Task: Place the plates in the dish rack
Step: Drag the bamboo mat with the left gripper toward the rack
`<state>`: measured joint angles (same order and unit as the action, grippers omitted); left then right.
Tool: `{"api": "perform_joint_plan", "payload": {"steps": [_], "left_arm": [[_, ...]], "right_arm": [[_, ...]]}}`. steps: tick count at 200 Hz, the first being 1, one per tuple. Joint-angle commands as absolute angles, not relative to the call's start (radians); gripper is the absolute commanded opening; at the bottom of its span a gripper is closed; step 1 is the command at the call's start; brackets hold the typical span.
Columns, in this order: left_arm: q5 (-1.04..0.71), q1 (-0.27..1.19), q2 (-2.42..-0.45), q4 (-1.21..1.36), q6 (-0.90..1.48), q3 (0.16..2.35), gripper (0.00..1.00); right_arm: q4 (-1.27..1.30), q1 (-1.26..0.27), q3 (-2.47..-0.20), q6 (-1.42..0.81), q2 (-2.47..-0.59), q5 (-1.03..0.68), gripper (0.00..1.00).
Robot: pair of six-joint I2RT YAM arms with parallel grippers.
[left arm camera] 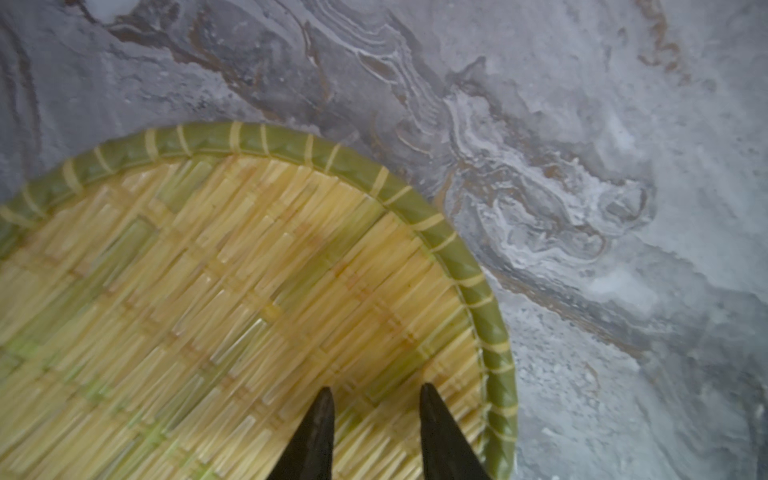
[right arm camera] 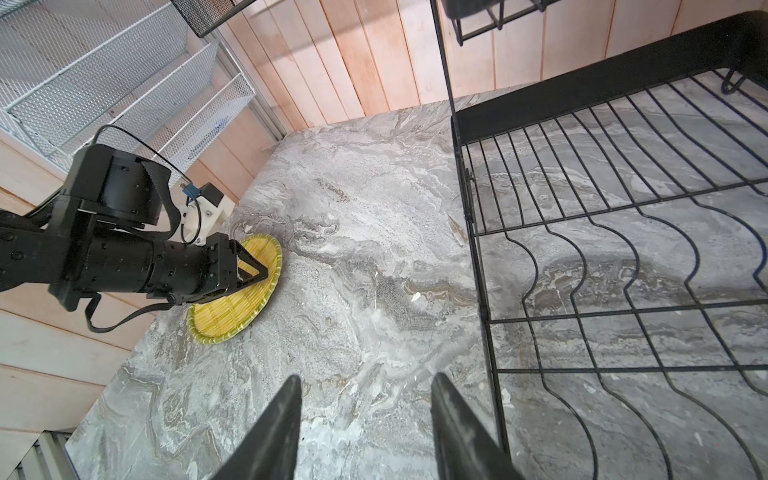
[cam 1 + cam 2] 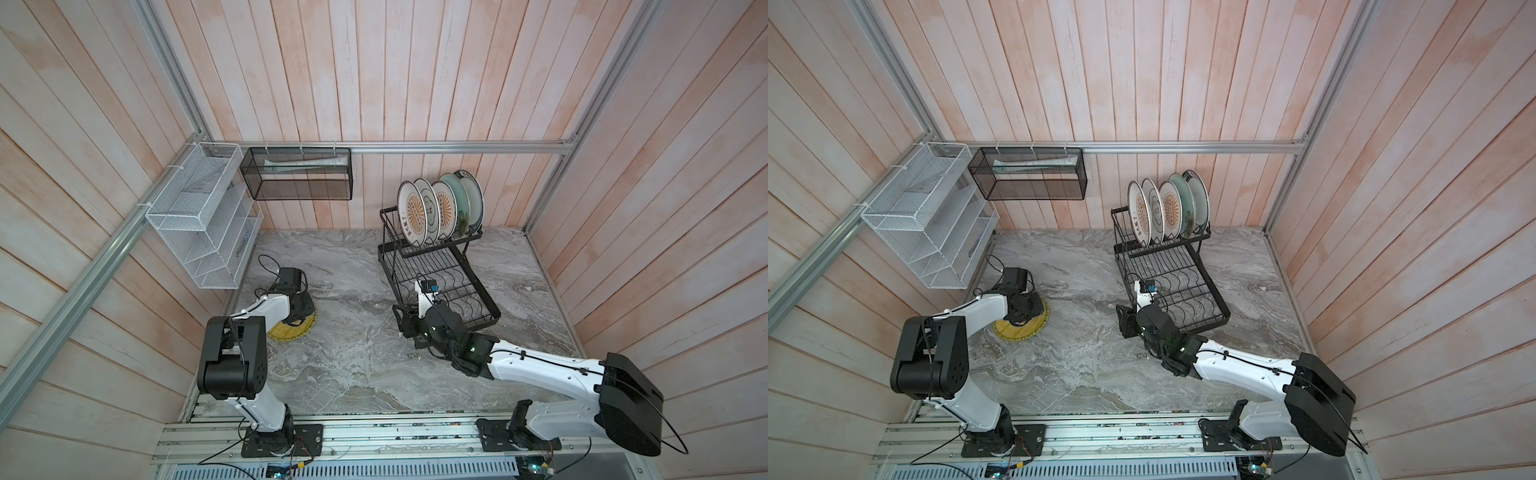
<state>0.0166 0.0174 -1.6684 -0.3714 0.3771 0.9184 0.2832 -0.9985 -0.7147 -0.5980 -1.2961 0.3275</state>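
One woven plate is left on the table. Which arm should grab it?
Left. The fingers of the left gripper hang open directly over the yellow woven plate, near its rim. The right gripper is open and empty too, but sits well away, beside the dish rack lower tray.

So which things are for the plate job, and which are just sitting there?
For the job: five standing plates, the yellow woven plate, the black dish rack.
Just sitting there: white mesh shelf, black mesh basket.
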Motion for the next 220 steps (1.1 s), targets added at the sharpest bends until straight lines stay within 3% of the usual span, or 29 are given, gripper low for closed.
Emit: {"api": "perform_joint_plan", "payload": {"steps": [1, 76, 220], "left_arm": [[-0.059, 0.037, -1.690, -0.346, 0.357, 0.901, 0.36], [-0.166, 0.155, -1.717, -0.319, 0.380, 0.905, 0.36], [-0.216, 0.403, -1.722, -0.318, 0.422, 0.886, 0.36]], "right_arm": [[0.276, -0.993, -0.723, -0.594, -1.305, 0.338, 0.51], [0.274, -0.992, -0.716, -0.594, -1.296, 0.342, 0.51], [0.271, -0.992, -0.692, -0.598, -1.253, 0.367, 0.51]]}}
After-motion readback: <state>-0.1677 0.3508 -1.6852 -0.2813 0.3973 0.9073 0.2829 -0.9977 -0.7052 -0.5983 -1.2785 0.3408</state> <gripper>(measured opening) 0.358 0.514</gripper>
